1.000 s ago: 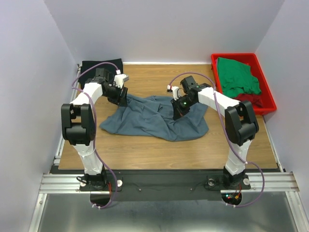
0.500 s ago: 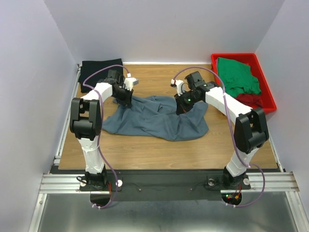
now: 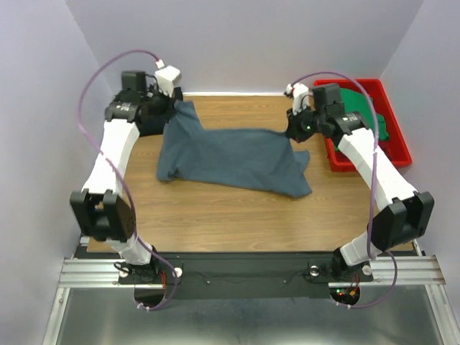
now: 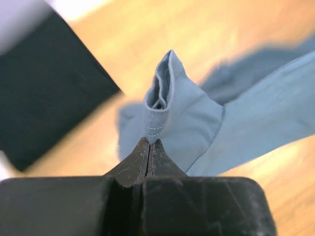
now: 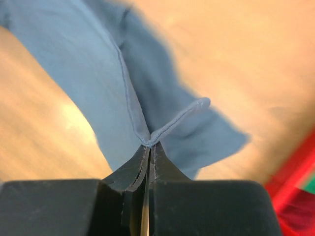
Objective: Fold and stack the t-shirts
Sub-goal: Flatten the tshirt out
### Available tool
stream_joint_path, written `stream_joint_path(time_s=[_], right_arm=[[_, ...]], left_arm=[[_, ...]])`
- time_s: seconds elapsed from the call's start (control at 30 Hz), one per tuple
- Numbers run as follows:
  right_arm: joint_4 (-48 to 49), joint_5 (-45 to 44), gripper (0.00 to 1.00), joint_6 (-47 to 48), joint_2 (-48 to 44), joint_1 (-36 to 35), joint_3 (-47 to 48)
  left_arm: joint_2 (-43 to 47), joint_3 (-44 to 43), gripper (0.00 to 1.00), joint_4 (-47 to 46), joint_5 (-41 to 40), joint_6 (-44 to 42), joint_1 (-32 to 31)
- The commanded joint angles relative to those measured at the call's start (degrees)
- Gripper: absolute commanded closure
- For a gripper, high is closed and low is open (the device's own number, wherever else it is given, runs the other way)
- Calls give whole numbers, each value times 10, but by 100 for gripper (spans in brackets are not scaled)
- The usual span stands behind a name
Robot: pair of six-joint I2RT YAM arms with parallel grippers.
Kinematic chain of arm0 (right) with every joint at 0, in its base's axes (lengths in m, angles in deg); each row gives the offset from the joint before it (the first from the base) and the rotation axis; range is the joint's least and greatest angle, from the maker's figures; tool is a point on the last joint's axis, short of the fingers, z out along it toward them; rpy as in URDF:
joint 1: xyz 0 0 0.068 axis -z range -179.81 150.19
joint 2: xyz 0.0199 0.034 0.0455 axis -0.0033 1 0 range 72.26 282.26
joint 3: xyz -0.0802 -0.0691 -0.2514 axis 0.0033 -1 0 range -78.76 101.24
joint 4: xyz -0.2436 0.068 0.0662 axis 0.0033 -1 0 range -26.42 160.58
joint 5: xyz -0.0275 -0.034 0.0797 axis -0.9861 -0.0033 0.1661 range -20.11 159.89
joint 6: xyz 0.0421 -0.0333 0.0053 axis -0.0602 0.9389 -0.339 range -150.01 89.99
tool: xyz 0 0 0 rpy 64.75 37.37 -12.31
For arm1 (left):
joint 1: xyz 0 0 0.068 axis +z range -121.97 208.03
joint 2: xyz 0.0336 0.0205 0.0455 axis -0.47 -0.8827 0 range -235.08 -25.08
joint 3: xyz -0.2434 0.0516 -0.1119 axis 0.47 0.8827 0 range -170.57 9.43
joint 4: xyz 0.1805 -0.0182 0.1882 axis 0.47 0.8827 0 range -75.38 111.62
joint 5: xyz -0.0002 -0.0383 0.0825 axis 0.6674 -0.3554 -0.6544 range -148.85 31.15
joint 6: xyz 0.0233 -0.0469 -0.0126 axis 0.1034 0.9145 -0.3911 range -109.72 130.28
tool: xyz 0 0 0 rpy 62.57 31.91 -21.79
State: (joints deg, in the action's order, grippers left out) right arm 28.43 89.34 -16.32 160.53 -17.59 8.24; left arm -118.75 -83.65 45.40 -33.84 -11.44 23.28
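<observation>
The blue-grey t-shirt (image 3: pixel 230 158) is soft matt knit cloth. It has a ribbed, stitched band at the left gripper (image 4: pixel 149 143) and a sewn seam at the right gripper (image 5: pixel 149 147). Both grippers look like black matt plastic, scuffed and scratched. The table (image 3: pixel 237 215) has a smooth wood-grain top with a faint sheen. At the table's far right corner, the tray (image 3: pixel 399 154) is glossy red plastic under the matt green t-shirt (image 3: pixel 379 126). At its far left corner, the black t-shirt (image 4: pixel 44 93) is dull cloth. A brushed metal rail (image 3: pixel 251 272) runs along its near edge.

No legible text, labels or numbers anywhere.
</observation>
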Motion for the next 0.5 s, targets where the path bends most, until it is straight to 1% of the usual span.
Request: stream_joint_path(time_s=[0.0,0.13,0.27,0.3,0.47], right_arm=[[58,-79,100,-4,-45,34,67],[100,-138,99,12,-51,47,126],[137,-188,100,31,-55,48,179],[144,-212,100,34,-55,48,188],[170,-246,99,55,-62,49,246]], left_arm=[[71,-46,100,-48,-38,46,4],[97,-105,100,-82,-59,69,4],[117,-142,100,-109,-82,70,4],[120,-148,100,-120,-91,68,4],[153,-169,100,-132,-102,61,4]])
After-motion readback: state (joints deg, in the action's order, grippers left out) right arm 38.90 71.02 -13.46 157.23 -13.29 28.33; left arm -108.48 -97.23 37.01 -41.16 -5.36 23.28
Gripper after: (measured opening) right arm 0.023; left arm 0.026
